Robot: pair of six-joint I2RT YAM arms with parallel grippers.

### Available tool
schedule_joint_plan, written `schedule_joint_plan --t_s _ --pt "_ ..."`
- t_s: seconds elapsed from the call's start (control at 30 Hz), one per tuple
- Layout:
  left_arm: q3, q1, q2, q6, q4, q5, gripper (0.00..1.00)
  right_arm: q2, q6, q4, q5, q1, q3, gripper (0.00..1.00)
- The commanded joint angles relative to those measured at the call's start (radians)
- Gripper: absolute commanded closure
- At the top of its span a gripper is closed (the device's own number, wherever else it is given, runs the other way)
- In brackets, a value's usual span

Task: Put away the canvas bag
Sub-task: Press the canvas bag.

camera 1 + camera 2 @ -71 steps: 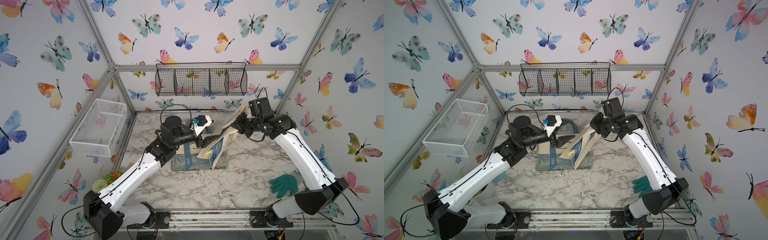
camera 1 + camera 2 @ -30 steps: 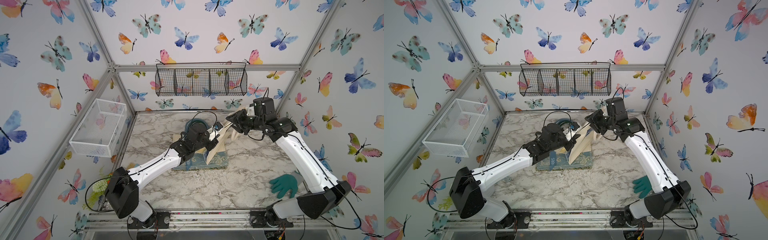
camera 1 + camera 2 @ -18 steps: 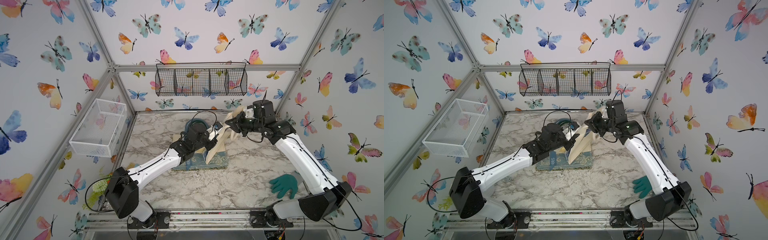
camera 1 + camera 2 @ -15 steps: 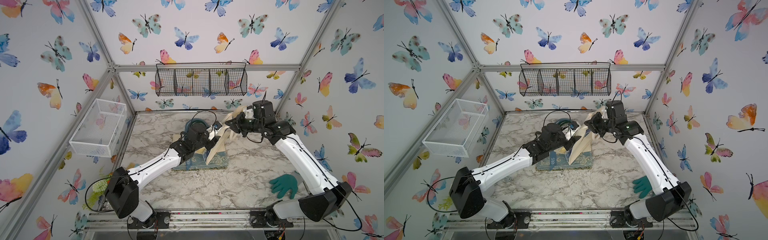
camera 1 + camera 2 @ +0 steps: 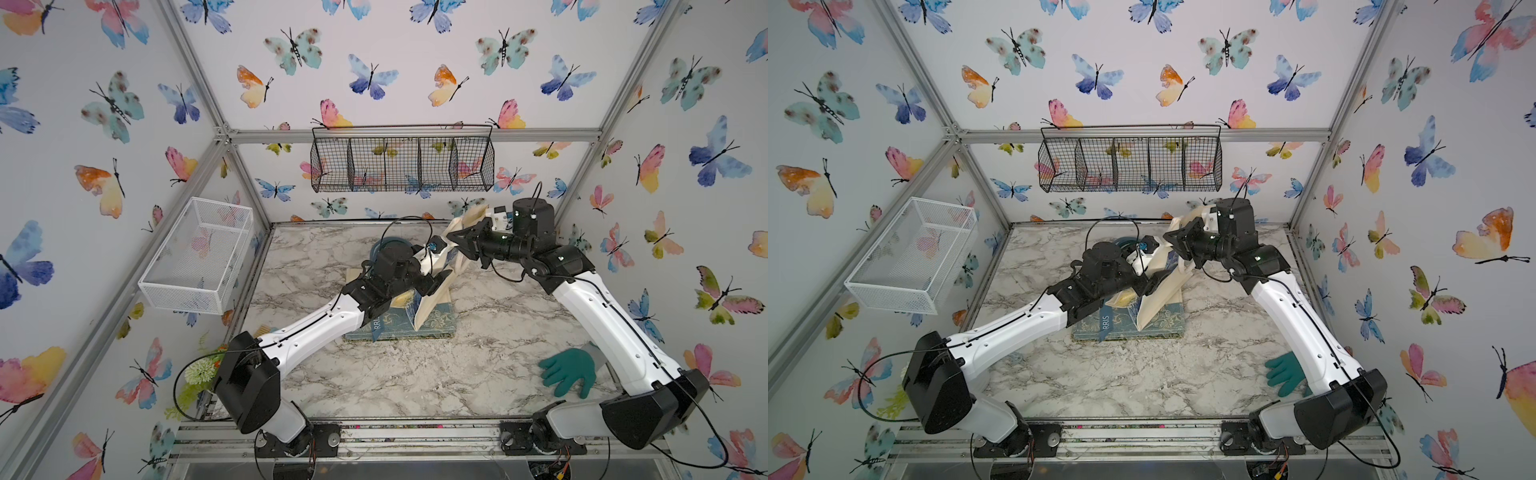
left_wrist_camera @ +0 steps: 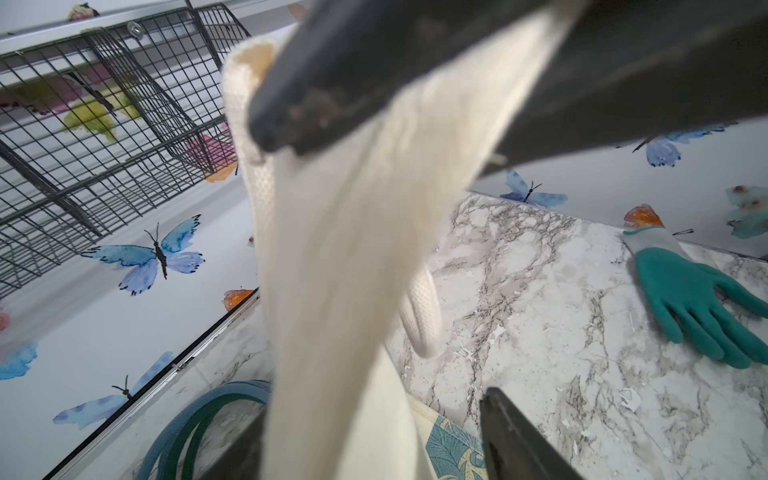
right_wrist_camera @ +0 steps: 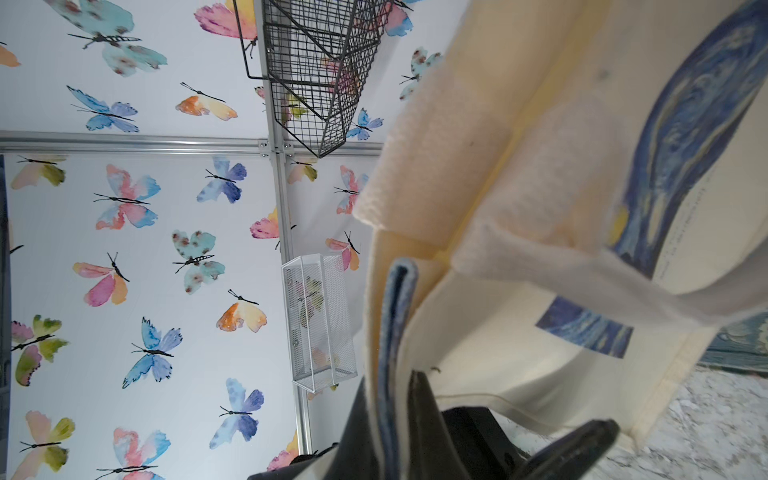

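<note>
Firmly, right gripper (image 5: 454, 240) pinches the canvas bag (image 5: 430, 308); left gripper (image 5: 438, 280) seemingly gapes around it.

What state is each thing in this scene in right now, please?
canvas bag: partly lifted, lower end resting on the blue patterned item
right gripper: shut on the canvas bag
left gripper: open, bag fabric between its jaws
black wire basket: empty
white mesh basket: empty
green glove: lying flat on the table
</note>
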Motion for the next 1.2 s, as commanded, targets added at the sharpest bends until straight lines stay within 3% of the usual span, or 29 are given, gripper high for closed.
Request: schedule_joint_plan --t_s 0.0,0.1,0.13,0.2,0.3,0.47,0.77,1.03,1.17 --pt "0.021 0.006 0.016 -0.020 0.016 -0.056 0.46 -0.036 0.008 0.113 -0.039 0.004 0.054 0.98" --pt "0.008 0.005 0.002 -0.017 0.006 -0.068 0.86 -0.024 -0.030 0.073 -0.017 0.004 0.095 0.98" --pt "0.006 0.005 -0.002 -0.016 0.001 -0.069 0.94 -0.021 -0.041 0.062 -0.008 0.002 0.102 0.98" --pt "-0.003 0.006 -0.012 -0.010 -0.006 -0.072 1.00 -0.015 -0.066 0.039 0.007 0.002 0.111 0.92" --pt "-0.013 0.005 -0.021 -0.004 -0.008 -0.067 1.00 -0.010 -0.080 0.056 -0.017 0.001 0.086 0.68" --pt "-0.015 0.006 -0.024 0.008 -0.011 -0.074 1.00 -0.021 -0.082 0.109 -0.075 0.001 0.028 0.48" --pt "-0.008 0.005 -0.022 0.028 -0.013 -0.087 1.00 -0.036 -0.088 0.096 -0.110 0.001 -0.025 0.48" --pt "-0.014 0.006 -0.038 0.128 -0.028 -0.163 1.00 -0.032 -0.057 0.079 -0.143 0.001 -0.061 0.47" --pt "-0.010 0.005 -0.043 0.158 -0.040 -0.213 1.00 -0.040 -0.056 0.068 -0.143 -0.002 -0.077 0.51"
